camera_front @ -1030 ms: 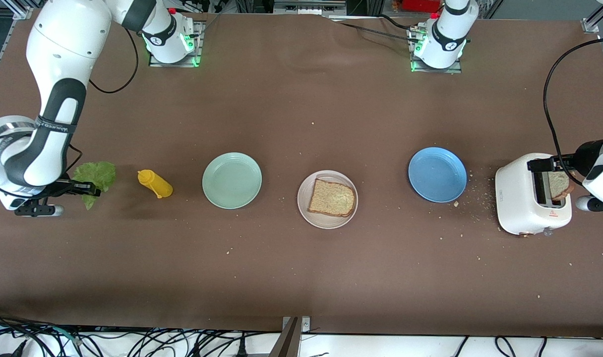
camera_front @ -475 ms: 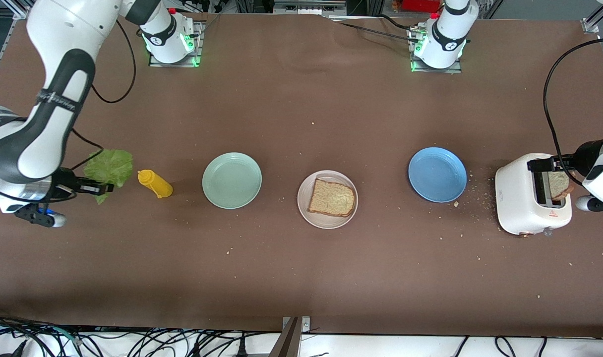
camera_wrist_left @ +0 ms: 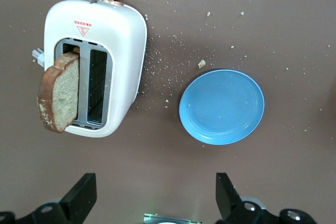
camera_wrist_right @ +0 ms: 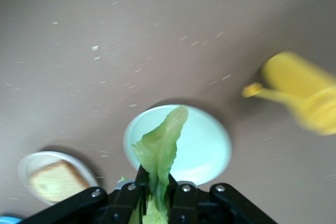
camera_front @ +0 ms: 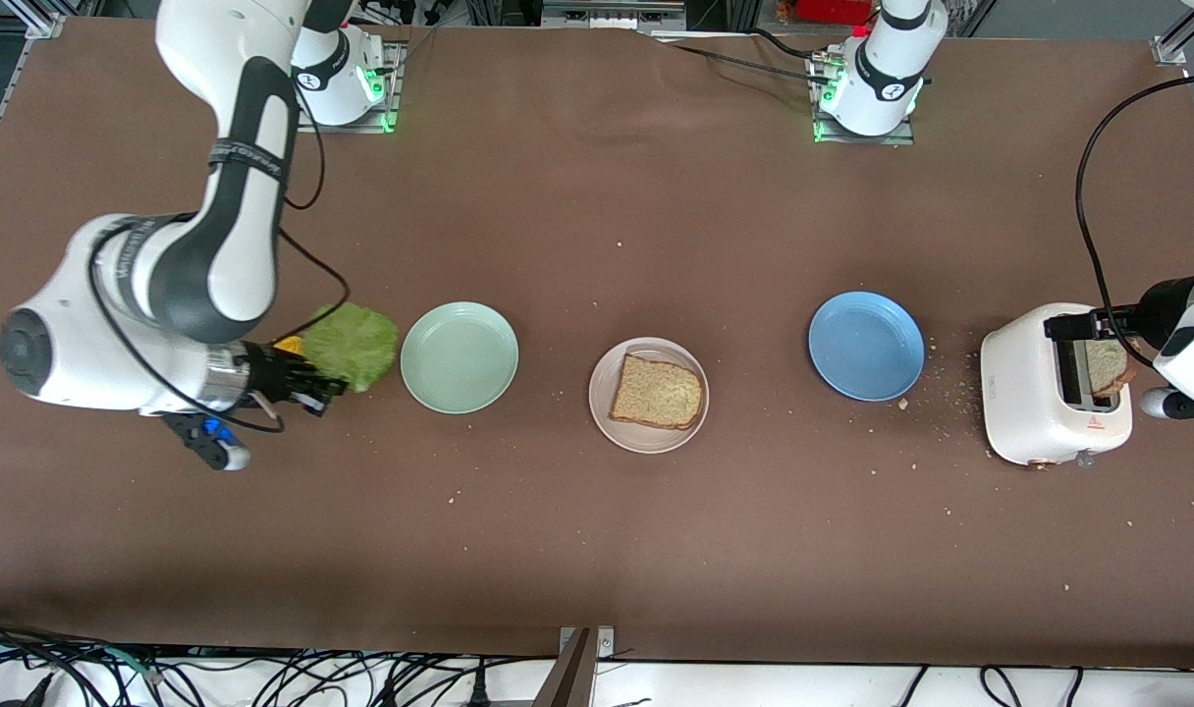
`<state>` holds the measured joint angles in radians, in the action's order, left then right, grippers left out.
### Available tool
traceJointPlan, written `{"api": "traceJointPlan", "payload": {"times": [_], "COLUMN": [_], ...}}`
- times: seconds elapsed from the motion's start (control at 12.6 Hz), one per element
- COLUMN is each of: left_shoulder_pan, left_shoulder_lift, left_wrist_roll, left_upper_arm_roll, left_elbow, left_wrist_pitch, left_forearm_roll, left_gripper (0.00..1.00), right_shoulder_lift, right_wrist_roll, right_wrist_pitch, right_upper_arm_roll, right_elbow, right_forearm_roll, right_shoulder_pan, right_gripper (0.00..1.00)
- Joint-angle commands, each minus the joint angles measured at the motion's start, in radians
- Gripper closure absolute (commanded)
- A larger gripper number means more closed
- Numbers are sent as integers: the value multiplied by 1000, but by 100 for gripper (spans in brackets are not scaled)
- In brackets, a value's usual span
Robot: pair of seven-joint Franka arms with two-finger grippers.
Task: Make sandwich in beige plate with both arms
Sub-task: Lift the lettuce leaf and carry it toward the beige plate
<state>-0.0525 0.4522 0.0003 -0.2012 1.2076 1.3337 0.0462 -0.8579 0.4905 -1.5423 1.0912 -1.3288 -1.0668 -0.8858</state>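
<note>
One slice of brown bread [camera_front: 658,392] lies flat on the beige plate [camera_front: 602,411] at mid-table. My right gripper [camera_front: 324,386] is shut on a ruffled green lettuce leaf [camera_front: 350,345], carried in the air over the yellow bottle beside the mint-green plate [camera_front: 460,356]; in the right wrist view the lettuce leaf [camera_wrist_right: 160,148] sticks out from between the closed fingers [camera_wrist_right: 137,182]. A second bread slice [camera_wrist_left: 58,93] stands in a slot of the white toaster [camera_front: 1055,397]. My left gripper [camera_wrist_left: 156,195] hangs open and empty above the table beside the toaster.
A blue plate [camera_front: 866,345] sits between the beige plate and the toaster, with crumbs scattered around it. The yellow squeeze bottle [camera_wrist_right: 302,97] lies under the right gripper, mostly covered by the leaf in the front view. A black cable runs by the toaster.
The right arm has swung the lettuce leaf from the right arm's end of the table toward the mint-green plate, passing over the yellow bottle. The left arm has not moved.
</note>
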Motion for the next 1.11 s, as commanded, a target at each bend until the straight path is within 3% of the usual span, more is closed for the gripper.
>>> {"api": "traceJointPlan", "payload": {"times": [0.0, 0.63, 1.03], "left_shoulder_pan": [2, 2, 3], "left_shoulder_lift": [-13, -13, -13], "left_wrist_roll": [-6, -6, -6], "left_upper_arm_roll": [8, 8, 9], "left_elbow": [9, 9, 9], "left_wrist_pitch": [-5, -5, -5], "left_forearm_roll": [-19, -19, -16], "left_gripper": [0, 0, 0], "right_shoulder_lift": [-4, -21, -122], "right_wrist_roll": [217, 710, 835], "right_wrist_pitch": [-120, -845, -1076], "right_upper_arm_roll": [-88, -549, -703], "right_elbow": [19, 37, 105], "right_forearm_roll": [-68, -70, -70], "right_shoulder_pan": [-10, -19, -19], "right_gripper": [100, 100, 100]}}
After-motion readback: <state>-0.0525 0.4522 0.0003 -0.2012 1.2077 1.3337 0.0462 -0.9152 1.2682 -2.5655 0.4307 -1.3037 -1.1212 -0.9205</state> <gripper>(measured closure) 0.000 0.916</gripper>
